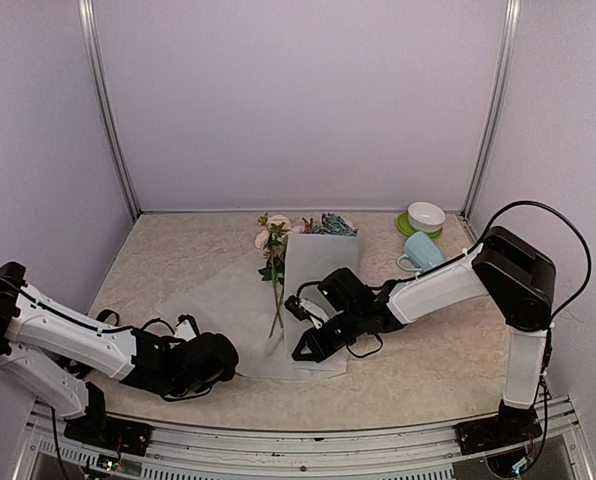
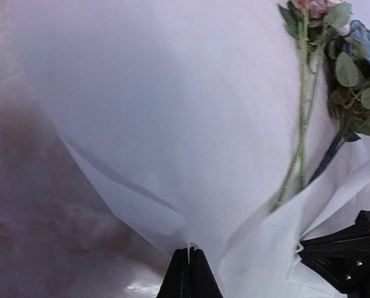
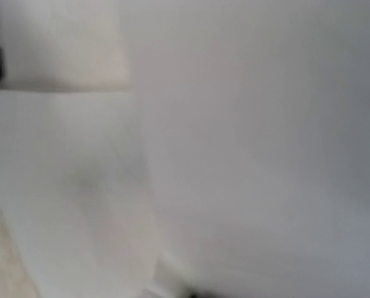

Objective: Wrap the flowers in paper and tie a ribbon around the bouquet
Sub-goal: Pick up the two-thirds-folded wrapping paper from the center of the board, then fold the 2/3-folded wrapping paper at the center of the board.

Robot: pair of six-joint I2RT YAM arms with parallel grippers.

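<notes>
Black fingertips of the left gripper (image 2: 189, 273) are pressing tight together, pinching the near edge of the sheet of frosted, translucent white wrapping paper (image 2: 172, 112), which is standing up in folds above them. Toward one o'clock in the left wrist view, the artificial flowers with pink roses, a blue hydrangea head and thin green stems (image 2: 303, 124) are lying on that sheet. Seen from above, the right gripper (image 1: 308, 345) is sitting closed on the paper's five o'clock part; whether it is pinching paper I cannot tell. At its two o'clock a pale blue mug (image 1: 423, 252) is lying on its side on the beige marbled table (image 1: 178, 260).
</notes>
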